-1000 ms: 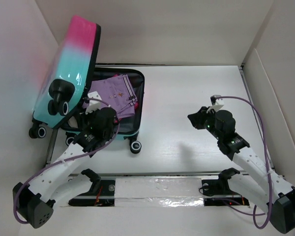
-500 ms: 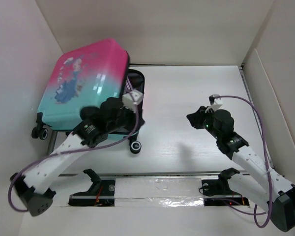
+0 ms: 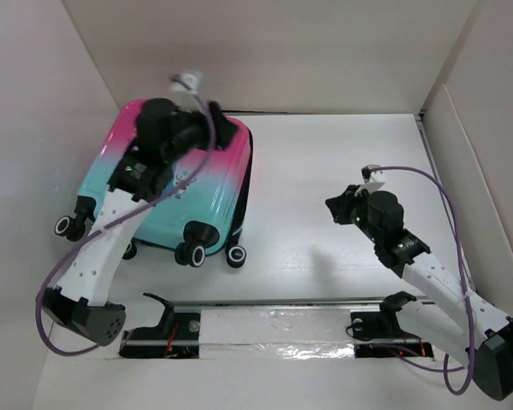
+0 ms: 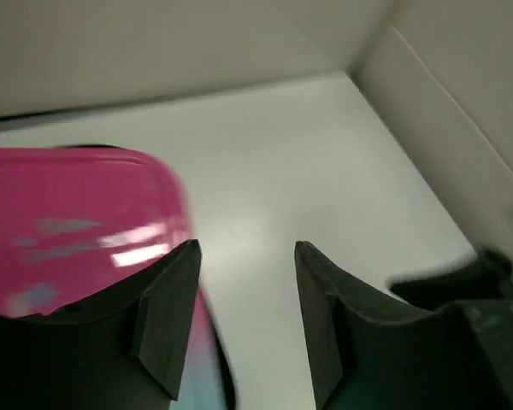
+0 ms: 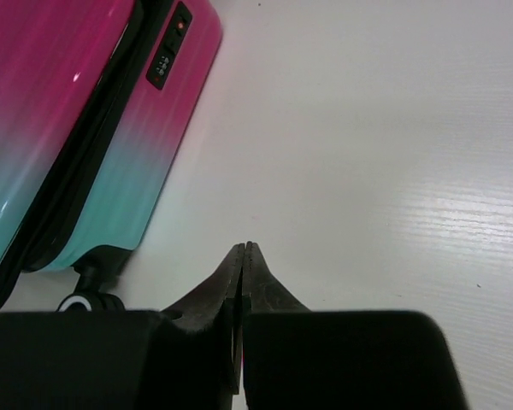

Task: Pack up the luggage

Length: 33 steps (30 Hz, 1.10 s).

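The luggage (image 3: 201, 192), a pink-to-teal hard-shell suitcase with black wheels, lies closed and flat at the table's left. It also shows in the right wrist view (image 5: 77, 128) and in the left wrist view (image 4: 68, 213). My left gripper (image 3: 222, 128) hovers over the pink far end of the lid, open and empty (image 4: 246, 248). My right gripper (image 3: 335, 205) is shut and empty above the bare table to the right of the suitcase (image 5: 244, 246).
White walls enclose the table on the left, back and right. A metal rail (image 3: 274, 320) runs along the near edge between the arm bases. The suitcase's wheels (image 3: 193, 254) stick out toward the near side.
The suitcase lid has swung down from upright to closed, covering the purple cloth inside. My left arm moved up and over the lid to its far end. The right arm stayed still.
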Motion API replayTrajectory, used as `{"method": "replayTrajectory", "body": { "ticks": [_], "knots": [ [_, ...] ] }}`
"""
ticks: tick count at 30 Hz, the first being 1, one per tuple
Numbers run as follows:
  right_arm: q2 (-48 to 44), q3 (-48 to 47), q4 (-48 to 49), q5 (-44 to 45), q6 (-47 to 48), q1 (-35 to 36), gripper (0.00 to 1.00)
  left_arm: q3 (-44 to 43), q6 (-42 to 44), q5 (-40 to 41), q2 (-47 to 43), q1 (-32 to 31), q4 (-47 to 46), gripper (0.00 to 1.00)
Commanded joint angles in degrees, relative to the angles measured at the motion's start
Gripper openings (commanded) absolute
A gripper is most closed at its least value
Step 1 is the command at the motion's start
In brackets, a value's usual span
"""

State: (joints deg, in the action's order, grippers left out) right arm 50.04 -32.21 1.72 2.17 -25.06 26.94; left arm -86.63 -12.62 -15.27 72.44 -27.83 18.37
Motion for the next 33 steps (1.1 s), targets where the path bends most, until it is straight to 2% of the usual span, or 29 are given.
{"method": "replayTrajectory", "body": {
  "ticks": [1, 5, 8, 13, 14, 17, 22, 25, 33],
  "knots": [
    [-0.21, -1.98, 2.68, 2.13, 1.24, 1.71, 0.00, 0.57, -8.97, 10.17, -2.30, 20.44, -2.01, 0.44],
    [1.02, -2.07, 3.38, 3.36, 1.42, 3.91, 0.00, 6.03, -15.22, 8.24, -1.61, 40.27, -5.27, 0.41],
    [2.16, -3.21, 2.51, 4.50, 2.29, 6.45, 0.00, 4.97, -12.79, 25.22, 2.87, 40.32, -3.77, 0.41],
    [4.80, -3.83, 3.55, 5.74, 2.56, 9.44, 0.02, 8.85, -12.08, 33.53, 6.29, 45.59, -9.49, 0.43],
    [5.50, -4.09, 3.82, 5.74, 2.73, 9.97, 0.04, 8.32, -10.77, 38.42, 7.26, 45.59, -10.10, 0.44],
    [9.54, -5.23, 4.79, 5.65, 3.17, 12.52, 0.10, 3.50, -7.42, 42.85, 12.97, 45.59, -7.92, 0.46],
    [15.08, -8.04, 2.78, 9.68, 3.97, 16.73, 0.12, -8.26, -6.02, 43.92, 24.12, 46.12, -0.73, 0.46],
    [15.35, -8.40, 2.24, 12.15, 4.23, 17.36, 0.12, -11.62, -5.22, 44.01, 28.44, 46.12, 1.48, 0.46],
    [14.99, -6.99, 4.79, 12.94, 4.32, 17.36, 0.12, -10.58, -3.64, 40.94, 36.27, 46.12, 3.34, 0.44]
  ]
}}
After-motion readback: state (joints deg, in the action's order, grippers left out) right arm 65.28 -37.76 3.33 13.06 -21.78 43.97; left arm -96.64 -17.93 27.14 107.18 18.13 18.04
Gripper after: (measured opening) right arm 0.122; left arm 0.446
